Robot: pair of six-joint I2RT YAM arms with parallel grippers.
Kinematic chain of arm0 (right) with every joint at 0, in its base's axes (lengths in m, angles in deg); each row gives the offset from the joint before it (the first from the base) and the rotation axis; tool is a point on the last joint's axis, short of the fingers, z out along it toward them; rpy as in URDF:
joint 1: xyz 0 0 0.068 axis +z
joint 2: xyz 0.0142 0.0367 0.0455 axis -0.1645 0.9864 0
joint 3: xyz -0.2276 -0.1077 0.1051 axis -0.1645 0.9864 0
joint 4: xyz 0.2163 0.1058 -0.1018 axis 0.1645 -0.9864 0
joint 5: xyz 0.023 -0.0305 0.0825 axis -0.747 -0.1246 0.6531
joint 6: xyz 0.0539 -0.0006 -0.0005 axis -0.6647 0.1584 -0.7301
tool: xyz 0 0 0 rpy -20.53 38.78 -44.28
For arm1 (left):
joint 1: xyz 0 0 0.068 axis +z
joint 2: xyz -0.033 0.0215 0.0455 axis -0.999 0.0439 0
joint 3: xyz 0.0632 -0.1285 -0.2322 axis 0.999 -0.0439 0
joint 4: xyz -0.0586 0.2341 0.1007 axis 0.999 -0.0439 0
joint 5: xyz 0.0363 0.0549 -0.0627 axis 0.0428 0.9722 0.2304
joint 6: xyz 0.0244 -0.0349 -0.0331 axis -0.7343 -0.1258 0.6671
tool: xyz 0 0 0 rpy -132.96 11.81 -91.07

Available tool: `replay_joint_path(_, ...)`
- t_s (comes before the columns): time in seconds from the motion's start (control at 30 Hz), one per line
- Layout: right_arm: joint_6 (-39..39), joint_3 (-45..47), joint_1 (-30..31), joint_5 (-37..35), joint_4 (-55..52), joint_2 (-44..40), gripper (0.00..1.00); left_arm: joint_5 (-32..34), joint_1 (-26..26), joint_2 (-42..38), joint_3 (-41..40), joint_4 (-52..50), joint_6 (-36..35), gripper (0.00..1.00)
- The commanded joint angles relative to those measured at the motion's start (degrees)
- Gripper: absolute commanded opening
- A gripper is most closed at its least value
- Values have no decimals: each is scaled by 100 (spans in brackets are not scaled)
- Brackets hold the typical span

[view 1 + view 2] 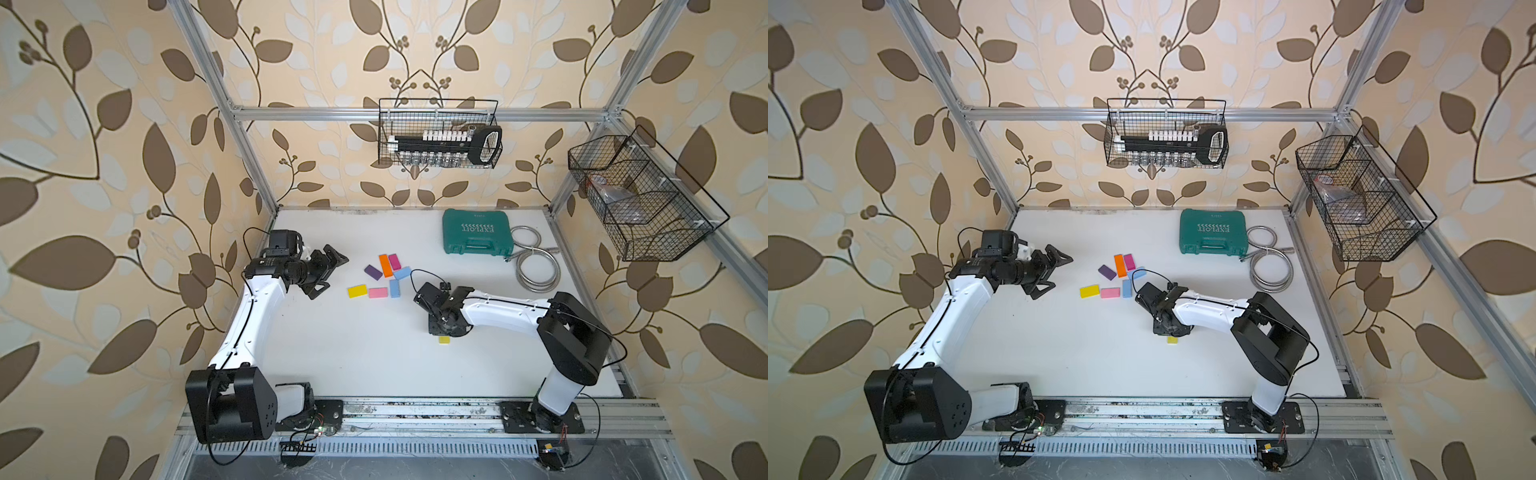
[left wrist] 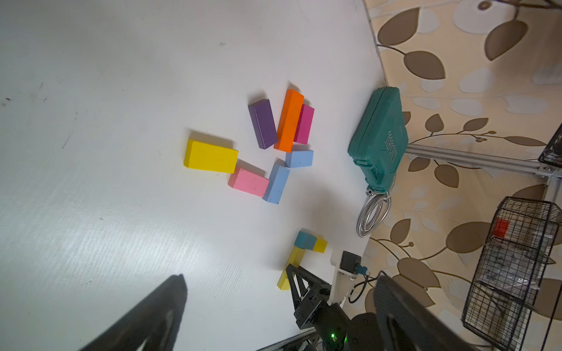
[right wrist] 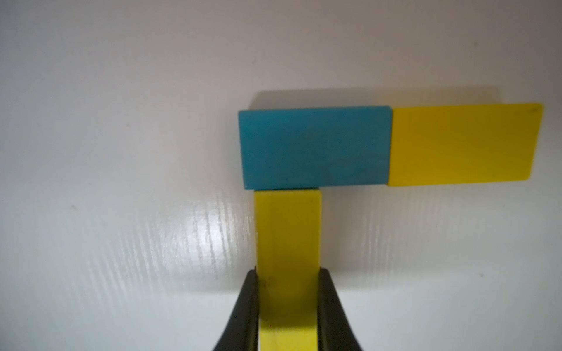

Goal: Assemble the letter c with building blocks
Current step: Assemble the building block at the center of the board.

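Where both top views look down on the white counter, seven building blocks lie loose just below the frame's centre: a purple block, an orange bar and a magenta block close together, two light blue blocks, a pink block and a yellow block. Left of them the left end effector hovers with its jaws spread wide and empty. Lower right of the cluster the right arm bends down to the counter, and only one end of a yellow bar shows beneath it. A green case sits toward the upper right.

From the left wrist, the blocks look plain, matte and flat, each a single colour. Well apart from the cluster, a teal block and a second yellow block lie end to end, the yellow bar meeting the teal one.

From the right wrist, the right end effector is clamped narrowly on the yellow bar, whose far end touches the teal block's long side at a right angle.
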Motion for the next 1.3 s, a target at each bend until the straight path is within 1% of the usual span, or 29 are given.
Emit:
replay_joint_path(0.0,26,164,-63,0,-103,357,16,-56,55,-18,-25,93,40,99)
replay_joint_path(0.07,28,184,-64,11,-86,310,21,-56,59,-20,-30,93,46,99)
replay_joint_path(0.3,93,232,-60,101,-44,-16,48,-57,54,-31,-25,102,63,99)
replay_joint_path(0.37,107,258,-50,157,-30,-142,52,-62,51,-31,-34,102,64,99)
replay_joint_path(0.47,107,295,-23,227,-58,-378,61,-65,53,-22,-31,117,70,99)
replay_joint_path(0.6,129,234,71,307,-248,-792,67,-73,50,-5,-18,129,99,99)
replay_joint_path(0.67,193,117,84,354,-369,-1031,68,-74,51,-5,5,124,77,99)
replay_joint_path(0.73,290,-102,83,358,-538,-1235,69,-59,54,3,23,92,59,99)
replay_joint_path(0.77,459,-250,76,316,-663,-1311,70,-47,49,4,34,80,59,99)
replay_joint_path(0.87,724,-726,26,258,-888,-1411,71,-9,52,-12,16,84,107,99)
replay_joint_path(1.07,1293,-1578,-206,578,-760,-1047,73,-7,50,-56,80,64,243,99)
replay_joint_path(1.13,1454,-1865,-266,670,-638,-776,74,-3,52,-91,81,106,323,99)
replay_joint_path(1.27,1665,-2658,-420,839,-653,99,74,94,46,-69,128,138,397,99)
